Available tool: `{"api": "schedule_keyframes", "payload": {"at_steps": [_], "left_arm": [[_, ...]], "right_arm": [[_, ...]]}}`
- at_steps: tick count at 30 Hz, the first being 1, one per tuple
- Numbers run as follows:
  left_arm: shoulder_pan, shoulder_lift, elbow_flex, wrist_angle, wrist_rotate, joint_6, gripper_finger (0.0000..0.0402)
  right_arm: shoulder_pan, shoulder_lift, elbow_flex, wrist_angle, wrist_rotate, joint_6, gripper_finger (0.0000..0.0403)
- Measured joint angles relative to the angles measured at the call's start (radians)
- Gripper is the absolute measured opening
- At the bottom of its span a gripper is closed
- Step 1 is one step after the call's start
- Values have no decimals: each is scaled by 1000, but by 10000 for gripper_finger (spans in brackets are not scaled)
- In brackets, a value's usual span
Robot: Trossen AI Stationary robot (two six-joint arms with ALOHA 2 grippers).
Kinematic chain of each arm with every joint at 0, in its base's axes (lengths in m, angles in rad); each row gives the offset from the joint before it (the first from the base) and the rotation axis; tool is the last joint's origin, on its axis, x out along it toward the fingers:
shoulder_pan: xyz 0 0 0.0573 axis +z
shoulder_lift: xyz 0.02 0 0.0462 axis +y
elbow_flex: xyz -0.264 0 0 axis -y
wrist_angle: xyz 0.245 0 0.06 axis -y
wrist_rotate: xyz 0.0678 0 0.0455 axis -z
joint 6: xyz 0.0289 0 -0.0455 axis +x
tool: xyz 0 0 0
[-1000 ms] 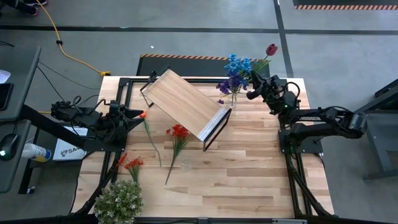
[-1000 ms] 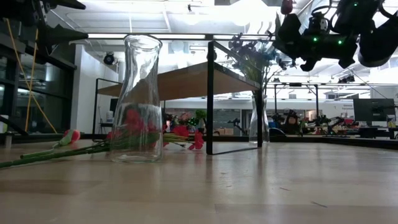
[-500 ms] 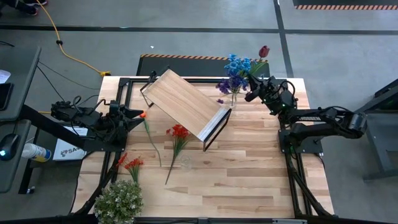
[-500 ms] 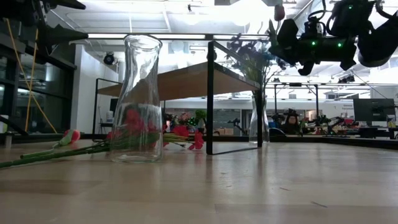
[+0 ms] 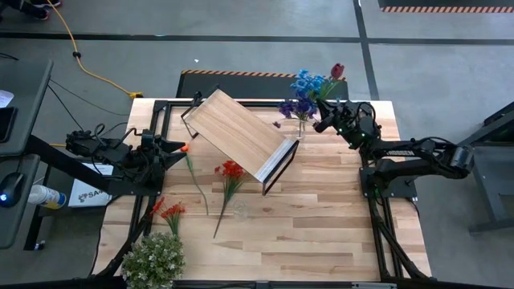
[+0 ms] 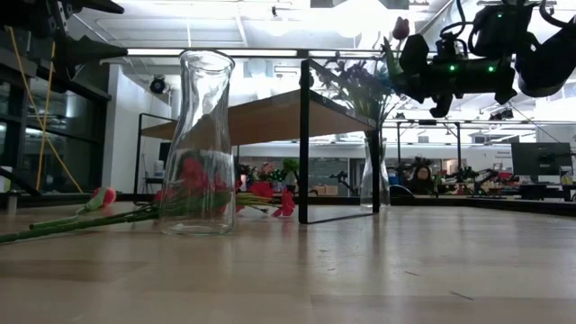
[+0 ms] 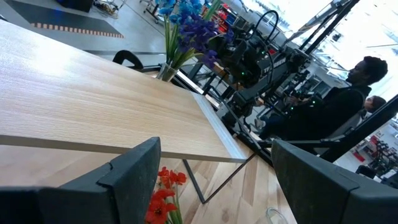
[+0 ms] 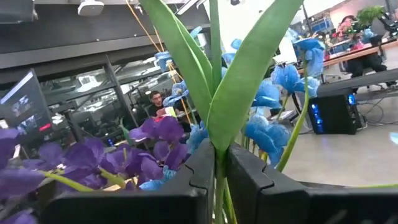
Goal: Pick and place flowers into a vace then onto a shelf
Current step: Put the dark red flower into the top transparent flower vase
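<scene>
At the table's far right corner, the right gripper point(image 5: 326, 120) pinches the green stalk of a dark maroon flower point(image 5: 337, 71) among the blue and purple flowers point(image 5: 303, 95) in a vase point(image 6: 372, 175), its glass largely hidden from above by blooms. The left gripper point(image 5: 178, 148) waits at the left edge, fingers spread, empty. The shelf point(image 5: 237, 132) stands mid-table; red flowers point(image 5: 231, 170) lie before it.

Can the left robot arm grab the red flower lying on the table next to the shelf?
Probably yes. The left gripper is open and close by, and the red-bloomed flower on its thin green stalk lies uncovered on the plank table beside the light wood shelf.
</scene>
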Motion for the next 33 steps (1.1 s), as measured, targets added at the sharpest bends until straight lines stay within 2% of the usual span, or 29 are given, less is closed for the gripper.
{"api": "schedule_keyframes", "payload": {"at_steps": [7,12,33], "left_arm": [[0,0,0,0,0,0,337],[0,0,0,0,0,0,337],[0,0,0,0,8,0,337]], "right_arm": [[0,0,0,-8,-35,15,30],[0,0,0,-76,-36,65,38],[0,0,0,-114,-204,132,88]]}}
